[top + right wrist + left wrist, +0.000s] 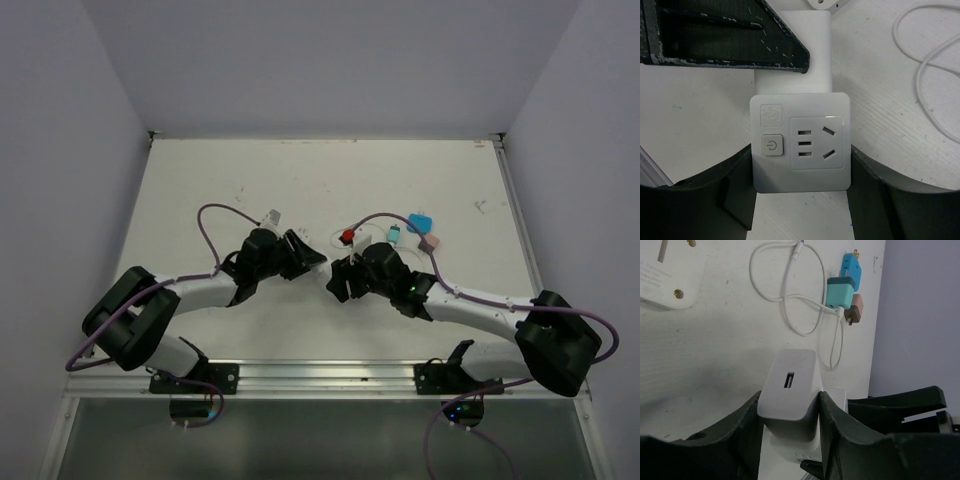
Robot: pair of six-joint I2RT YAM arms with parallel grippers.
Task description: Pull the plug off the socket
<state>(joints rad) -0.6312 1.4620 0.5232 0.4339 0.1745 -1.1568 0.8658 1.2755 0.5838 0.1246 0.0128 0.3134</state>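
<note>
Grasp step underway: my right gripper (800, 155) is clamping the white cube socket (771, 175) in the middle of the table (220, 180), and my left gripper (790, 402) is squeezing the USB charger plug (792, 372) seated in it. Next likely calls for pulling straight apart, socket braced.

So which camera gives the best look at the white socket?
The right wrist view: the socket sits face-on, button and slots plain, between the right pincer's fingers. The left wrist view shows only bits of it past the plug. The top view hardly shows it.
</note>
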